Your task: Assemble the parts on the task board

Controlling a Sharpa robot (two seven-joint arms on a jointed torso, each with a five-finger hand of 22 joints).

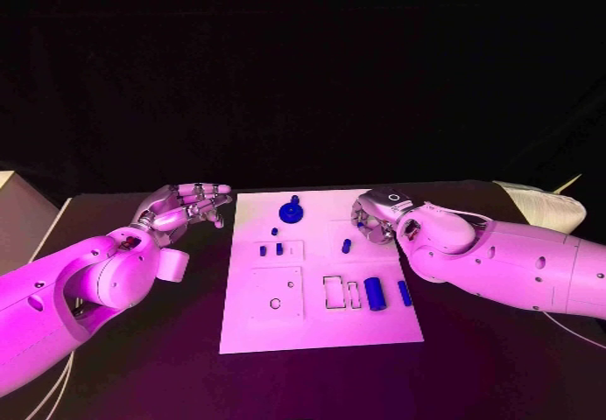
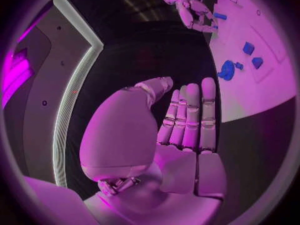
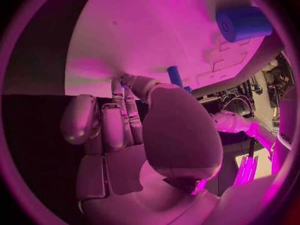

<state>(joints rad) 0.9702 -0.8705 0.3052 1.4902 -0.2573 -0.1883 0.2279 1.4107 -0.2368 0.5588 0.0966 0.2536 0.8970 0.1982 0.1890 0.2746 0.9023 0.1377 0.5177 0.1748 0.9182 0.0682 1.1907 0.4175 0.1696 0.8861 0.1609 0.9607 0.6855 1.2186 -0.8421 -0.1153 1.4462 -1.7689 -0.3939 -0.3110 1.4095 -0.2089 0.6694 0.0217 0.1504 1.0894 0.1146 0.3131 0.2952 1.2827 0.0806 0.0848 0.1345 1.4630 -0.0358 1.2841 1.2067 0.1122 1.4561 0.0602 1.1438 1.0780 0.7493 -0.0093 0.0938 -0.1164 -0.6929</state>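
The white task board (image 1: 316,325) lies in the middle of the black table. On it are a blue gear-like part (image 1: 292,210), two small blue pegs (image 1: 271,250), another peg (image 1: 346,246), a thick blue cylinder (image 1: 374,290) and a blue bar (image 1: 405,293). My right hand (image 1: 376,214) is over the board's far right part, fingertips down at the surface, thumb and fingers pinching a small blue part (image 1: 362,224) that is mostly hidden. The peg (image 3: 175,76) stands just beside its thumb. My left hand (image 1: 189,206) hovers off the board's far left corner, fingers partly curled, holding nothing.
Rectangular recesses (image 1: 342,292) and a square plate with a hole (image 1: 276,293) mark the board's near half. A white object (image 1: 543,206) sits at the table's far right, and a pale box edge (image 1: 10,219) at the far left.
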